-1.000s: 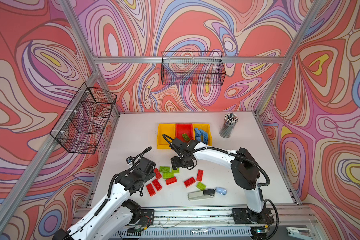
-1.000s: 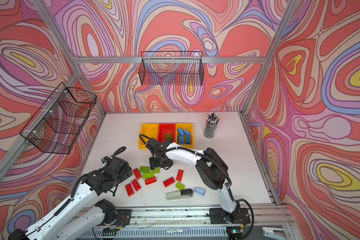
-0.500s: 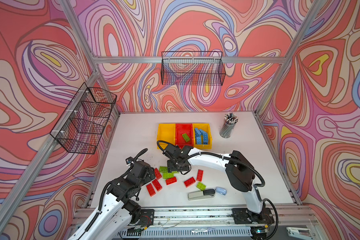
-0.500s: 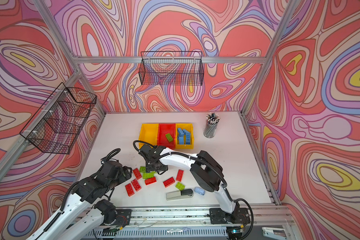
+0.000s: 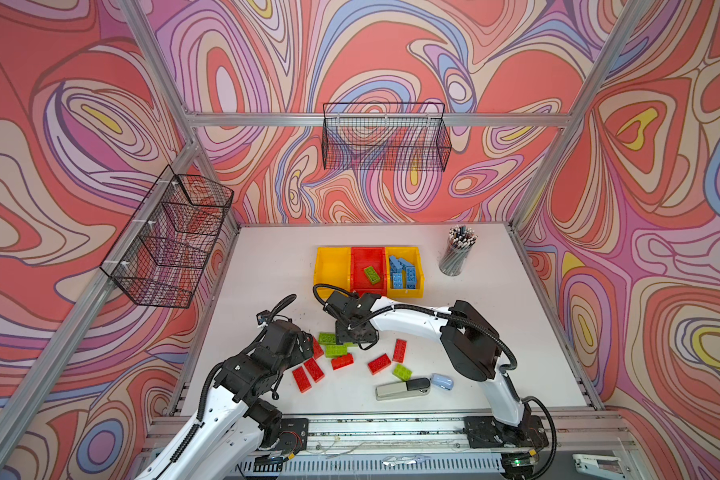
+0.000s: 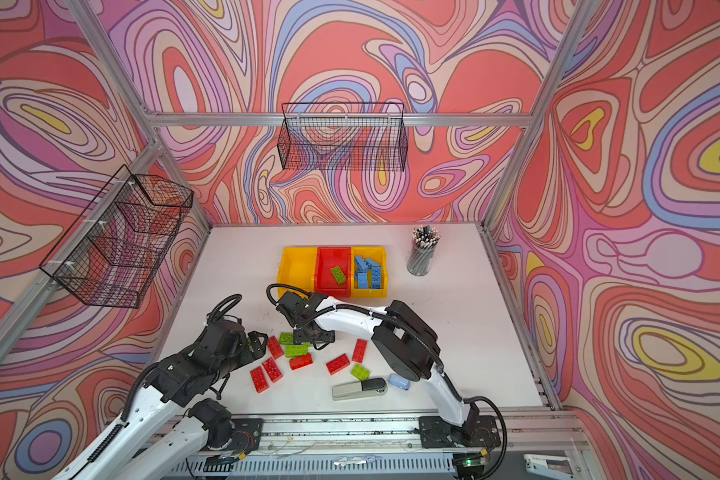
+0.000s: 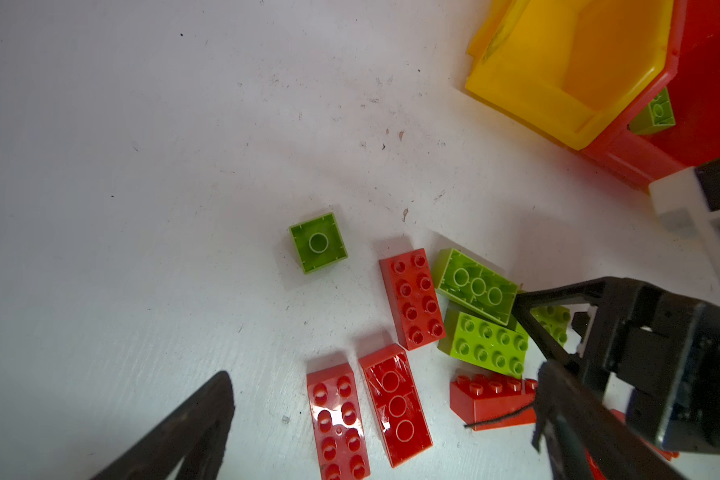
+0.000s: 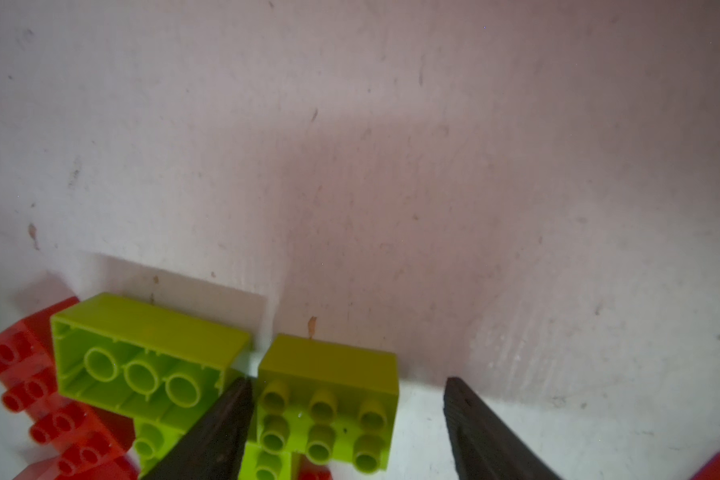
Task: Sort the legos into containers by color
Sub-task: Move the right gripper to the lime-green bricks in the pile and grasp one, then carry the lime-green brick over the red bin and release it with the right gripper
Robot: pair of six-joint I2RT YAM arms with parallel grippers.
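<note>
Loose legos lie at the table's front. Among them are red bricks (image 5: 314,370) and lime green bricks (image 5: 336,350). My right gripper (image 5: 356,338) is down over one green brick (image 8: 329,399). It is open, with one finger (image 8: 225,424) against the brick's side and the other standing off it. My left gripper (image 7: 383,382) hangs wide open above two red bricks (image 7: 337,419), holding nothing. Three containers stand in a row behind: a yellow bin (image 5: 332,266), a red bin (image 5: 368,259) with one green brick (image 5: 372,274), and a yellow bin (image 5: 406,293) with several blue bricks (image 5: 402,272).
A grey-and-black stapler (image 5: 402,388) and a small pale-blue mouse-shaped item (image 5: 442,381) lie near the front edge. A mesh pencil cup (image 5: 456,251) stands at the back right. Black wire baskets hang on the back wall (image 5: 385,137) and the left wall (image 5: 171,237).
My right gripper has come down onto the green bricks, its jaws narrowing. The left arm has shifted only slightly, with its gripper still wide open.
</note>
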